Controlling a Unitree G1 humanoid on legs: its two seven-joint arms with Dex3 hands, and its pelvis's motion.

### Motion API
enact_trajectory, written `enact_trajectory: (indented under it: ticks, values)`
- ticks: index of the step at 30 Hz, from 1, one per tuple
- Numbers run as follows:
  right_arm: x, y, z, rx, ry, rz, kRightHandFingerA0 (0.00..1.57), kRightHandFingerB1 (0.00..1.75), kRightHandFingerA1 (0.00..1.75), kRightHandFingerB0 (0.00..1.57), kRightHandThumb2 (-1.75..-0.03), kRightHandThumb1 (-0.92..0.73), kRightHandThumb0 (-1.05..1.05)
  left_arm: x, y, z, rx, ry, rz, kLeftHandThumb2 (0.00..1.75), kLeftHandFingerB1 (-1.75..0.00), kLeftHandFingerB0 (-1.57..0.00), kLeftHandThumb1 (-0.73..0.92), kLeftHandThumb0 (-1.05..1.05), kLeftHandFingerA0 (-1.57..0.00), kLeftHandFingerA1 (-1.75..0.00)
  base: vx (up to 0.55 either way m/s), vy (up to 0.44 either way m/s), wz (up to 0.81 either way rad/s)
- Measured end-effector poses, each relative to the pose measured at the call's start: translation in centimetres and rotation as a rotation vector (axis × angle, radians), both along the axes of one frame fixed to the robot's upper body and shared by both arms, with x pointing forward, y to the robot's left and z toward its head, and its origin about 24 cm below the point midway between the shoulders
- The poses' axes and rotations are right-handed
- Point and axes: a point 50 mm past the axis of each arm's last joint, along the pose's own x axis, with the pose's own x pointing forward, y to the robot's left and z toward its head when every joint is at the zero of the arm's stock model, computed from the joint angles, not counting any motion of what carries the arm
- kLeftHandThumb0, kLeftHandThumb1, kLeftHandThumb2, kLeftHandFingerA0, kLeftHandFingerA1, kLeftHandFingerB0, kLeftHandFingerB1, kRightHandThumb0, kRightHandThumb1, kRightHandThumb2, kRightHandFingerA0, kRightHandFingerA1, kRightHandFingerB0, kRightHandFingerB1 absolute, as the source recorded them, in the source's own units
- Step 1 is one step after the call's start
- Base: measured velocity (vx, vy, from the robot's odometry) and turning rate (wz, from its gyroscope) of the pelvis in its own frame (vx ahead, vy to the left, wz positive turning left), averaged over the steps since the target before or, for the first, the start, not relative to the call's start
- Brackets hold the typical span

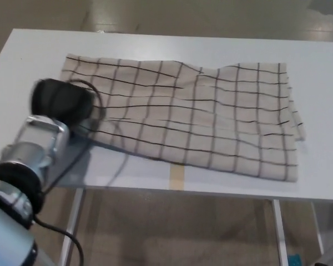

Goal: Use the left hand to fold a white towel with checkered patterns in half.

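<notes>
A white towel (183, 113) with a black checkered grid lies spread out and slightly rumpled on the white table (22, 61). My left hand (61, 100), black and blurred, lifts the towel's left edge near its front-left corner. The hand's back faces the camera, so its grip on the cloth is hidden. The silver forearm (39, 144) and a black cable run back to the lower left. My right hand does not show.
A strip of tan tape (179, 177) sits at the table's front edge, just below the towel. The table's front edge runs close under the towel, with floor and table legs beyond it. Bare tabletop lies left and right of the towel.
</notes>
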Motion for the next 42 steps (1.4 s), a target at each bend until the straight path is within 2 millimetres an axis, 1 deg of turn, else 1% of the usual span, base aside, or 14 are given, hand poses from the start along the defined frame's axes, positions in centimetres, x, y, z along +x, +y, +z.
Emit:
enact_trajectory:
  ticks: [2, 3, 9, 11, 16, 17, 20, 21, 23, 24, 25, 26, 27, 42]
  values:
    - [0.1, 0.0, 0.0, -0.005, -0.002, 0.007, 0.64, 0.47, 0.48, 0.59, -0.58, -0.61, -0.28, 0.2, 0.8, 0.9, -0.025, -0.025, 0.029, 0.56, -1.71, -0.45, 0.64, -0.2, -0.68, -1.75, 0.0, 0.0, 0.0]
    - [0.1, 0.0, 0.1, -0.007, -0.003, 0.008, 0.64, 0.47, 0.48, 0.6, -0.58, -0.61, -0.28, 0.3, 1.0, 1.2, -0.034, -0.035, 0.038, 0.75, -1.28, -0.78, 0.48, -0.36, -1.04, -1.43, 0.0, 0.0, 0.0]
    - [0.3, -0.1, 0.0, -0.019, -0.004, 0.021, 0.65, 0.48, 0.47, 0.63, -0.57, -0.61, -0.29, 1.2, 2.8, 5.8, -0.085, -0.161, 0.097, 0.56, -1.31, -0.75, 0.61, -0.29, -0.74, -1.75, 0.0, 0.0, 0.0]
    - [0.4, -0.2, 0.0, -0.023, -0.005, 0.021, 0.65, 0.48, 0.46, 0.64, -0.57, -0.6, -0.31, 1.4, 2.7, 6.4, -0.094, -0.179, 0.098, 0.55, -0.83, -0.94, 0.61, -0.32, -0.75, -1.75, 0.0, 0.0, 0.0]
    - [0.4, -0.4, 0.1, -0.048, -0.003, 0.024, 0.66, 0.48, 0.46, 0.64, -0.57, -0.6, -0.32, 1.8, 2.2, 8.5, -0.118, -0.232, 0.077, 0.56, -1.03, -0.93, 0.59, -0.28, -0.79, -1.75, 0.0, 0.0, 0.0]
    - [0.3, -0.4, 0.0, -0.051, 0.001, 0.024, 0.65, 0.48, 0.46, 0.65, -0.57, -0.6, -0.33, 1.9, 2.1, 8.6, -0.12, -0.236, 0.072, 0.58, -0.54, -0.92, 0.56, -0.27, -0.86, -1.68, 0.0, 0.0, 0.0]
    - [-0.1, -0.3, -0.1, -0.063, 0.013, 0.028, 0.65, 0.47, 0.45, 0.65, -0.57, -0.6, -0.33, 1.9, 1.7, 9.0, -0.128, -0.25, 0.047, 0.57, -0.52, -0.88, 0.56, -0.28, -0.89, -1.66, 0.0, 0.0, 0.0]
    - [-0.1, -0.2, -0.1, -0.069, 0.013, 0.03, 0.65, 0.47, 0.45, 0.65, -0.57, -0.6, -0.34, 2.0, 1.3, 9.3, -0.132, -0.259, 0.036, 0.77, -1.25, -0.92, 0.42, -0.3, -1.19, -1.43, 0.0, 0.0, 0.0]
    - [-0.2, -0.1, 0.0, -0.083, 0.014, 0.035, 0.65, 0.47, 0.45, 0.65, -0.57, -0.6, -0.34, 2.3, 0.6, 10.4, -0.142, -0.287, 0.011, 0.57, -1.32, -0.88, 0.58, -0.26, -0.86, -1.73, 0.0, 0.0, 0.0]
    - [-0.2, -0.1, 0.0, -0.091, 0.012, 0.037, 0.65, 0.47, 0.45, 0.65, -0.57, -0.6, -0.34, 2.4, 0.1, 11.2, -0.146, -0.31, -0.007, 0.58, -0.78, -1.04, 0.58, -0.28, -0.86, -1.72, 0.0, 0.0, 0.0]
    - [-0.2, -0.1, 0.1, -0.095, 0.011, 0.038, 0.65, 0.47, 0.45, 0.65, -0.57, -0.6, -0.34, 2.5, -0.3, 11.7, -0.149, -0.327, -0.021, 0.58, -0.78, -1.04, 0.58, -0.28, -0.86, -1.72, 0.0, 0.0, 0.0]
    - [-0.2, -0.1, 0.1, -0.1, 0.009, 0.039, 0.65, 0.47, 0.45, 0.65, -0.57, -0.6, -0.34, 2.6, -1.0, 12.5, -0.155, -0.351, -0.046, 0.8, -1.21, -0.94, 0.43, -0.29, -1.2, -1.41, 0.0, 0.0, 0.0]
    - [-0.1, -0.1, 0.1, -0.102, 0.007, 0.04, 0.65, 0.47, 0.45, 0.65, -0.57, -0.6, -0.34, 2.6, -1.6, 13.2, -0.159, -0.372, -0.069, 0.56, -1.71, -0.63, 0.61, -0.21, -0.83, -1.75, 0.0, 0.0, 0.0]
    - [0.1, 0.4, 0.0, -0.101, -0.021, 0.055, 0.7, 0.49, 0.47, 0.71, -0.57, -0.61, -0.34, 0.5, -12.4, 18.9, -0.342, -0.609, -0.516, 0.56, -1.72, -0.63, 0.59, -0.24, -0.77, -1.75, 0.0, 0.0, 0.0]
